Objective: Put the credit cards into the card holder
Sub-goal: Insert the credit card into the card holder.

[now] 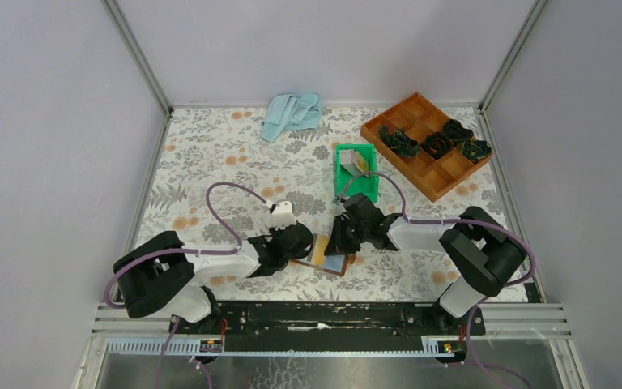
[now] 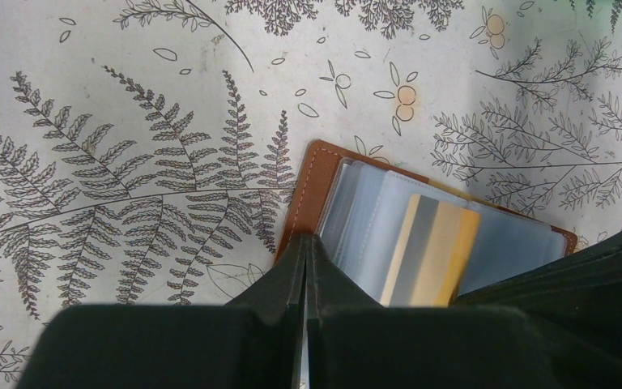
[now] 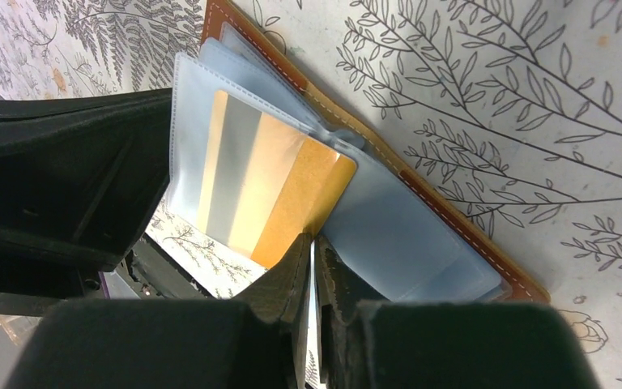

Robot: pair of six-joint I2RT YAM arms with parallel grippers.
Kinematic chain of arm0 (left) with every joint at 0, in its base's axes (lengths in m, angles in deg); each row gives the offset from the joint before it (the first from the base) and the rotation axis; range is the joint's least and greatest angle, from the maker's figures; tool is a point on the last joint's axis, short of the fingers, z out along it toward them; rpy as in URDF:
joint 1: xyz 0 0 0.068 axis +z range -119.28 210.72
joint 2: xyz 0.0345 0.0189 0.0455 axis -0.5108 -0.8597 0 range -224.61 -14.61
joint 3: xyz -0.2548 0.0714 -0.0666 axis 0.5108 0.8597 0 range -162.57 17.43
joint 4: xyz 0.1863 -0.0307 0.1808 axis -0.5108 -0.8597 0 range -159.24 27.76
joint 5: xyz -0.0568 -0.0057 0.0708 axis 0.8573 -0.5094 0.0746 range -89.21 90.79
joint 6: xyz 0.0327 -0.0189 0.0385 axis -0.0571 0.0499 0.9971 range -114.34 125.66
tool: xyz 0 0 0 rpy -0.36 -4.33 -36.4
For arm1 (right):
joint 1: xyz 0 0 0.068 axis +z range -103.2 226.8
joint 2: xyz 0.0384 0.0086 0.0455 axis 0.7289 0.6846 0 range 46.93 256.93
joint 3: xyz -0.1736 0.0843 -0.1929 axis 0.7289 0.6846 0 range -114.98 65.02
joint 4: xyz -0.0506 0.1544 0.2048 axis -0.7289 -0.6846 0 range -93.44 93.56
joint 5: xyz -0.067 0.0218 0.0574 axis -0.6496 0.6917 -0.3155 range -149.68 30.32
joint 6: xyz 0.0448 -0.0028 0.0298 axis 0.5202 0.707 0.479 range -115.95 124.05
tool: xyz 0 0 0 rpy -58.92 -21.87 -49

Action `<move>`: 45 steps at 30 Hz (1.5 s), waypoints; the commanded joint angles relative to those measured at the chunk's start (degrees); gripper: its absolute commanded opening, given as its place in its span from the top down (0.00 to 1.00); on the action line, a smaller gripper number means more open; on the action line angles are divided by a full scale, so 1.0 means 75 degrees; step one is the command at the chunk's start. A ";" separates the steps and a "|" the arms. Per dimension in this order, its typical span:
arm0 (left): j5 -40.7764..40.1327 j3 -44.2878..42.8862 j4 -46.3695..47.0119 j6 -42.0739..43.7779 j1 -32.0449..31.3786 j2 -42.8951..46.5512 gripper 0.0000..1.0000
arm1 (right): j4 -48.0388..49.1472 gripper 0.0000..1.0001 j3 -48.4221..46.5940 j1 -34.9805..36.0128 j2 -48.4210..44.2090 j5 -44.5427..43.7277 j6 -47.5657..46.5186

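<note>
The brown card holder (image 1: pixel 332 263) lies open on the table between my two grippers, its clear sleeves fanned out. A gold-tan card (image 3: pixel 275 186) with a grey stripe sits partly inside one sleeve. It also shows in the left wrist view (image 2: pixel 433 247). My right gripper (image 3: pixel 312 239) is shut, its tip at the card's near corner. My left gripper (image 2: pixel 306 239) is shut, its tip on the holder's brown edge (image 2: pixel 312 186). I cannot tell whether it pinches anything. In the top view the left gripper (image 1: pixel 308 243) and right gripper (image 1: pixel 342 237) flank the holder. More cards (image 1: pixel 362 164) stand in the green bin.
The green bin (image 1: pixel 348 174) stands just beyond the right gripper. An orange-brown wooden tray (image 1: pixel 421 174) with dark objects sits at the back right. A light blue cloth (image 1: pixel 291 113) lies at the back. Metal frame posts border the floral table.
</note>
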 commanded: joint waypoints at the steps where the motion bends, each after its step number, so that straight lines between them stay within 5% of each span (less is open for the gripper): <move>1: 0.0907 0.0526 -0.1190 -0.0068 -0.0116 -0.0721 1.00 | 0.0044 0.89 -0.0286 0.0161 0.0174 -0.0226 -0.0102; 36: 0.0921 0.0477 -0.1300 -0.0090 -0.0129 -0.0753 1.00 | 0.0774 0.87 -0.0687 0.0434 0.0352 0.0003 0.0027; 45: 0.0657 0.0389 -0.1759 -0.0285 -0.0140 -0.0441 0.93 | 0.0276 0.76 -0.0684 0.0437 -0.0132 -0.0323 -0.0327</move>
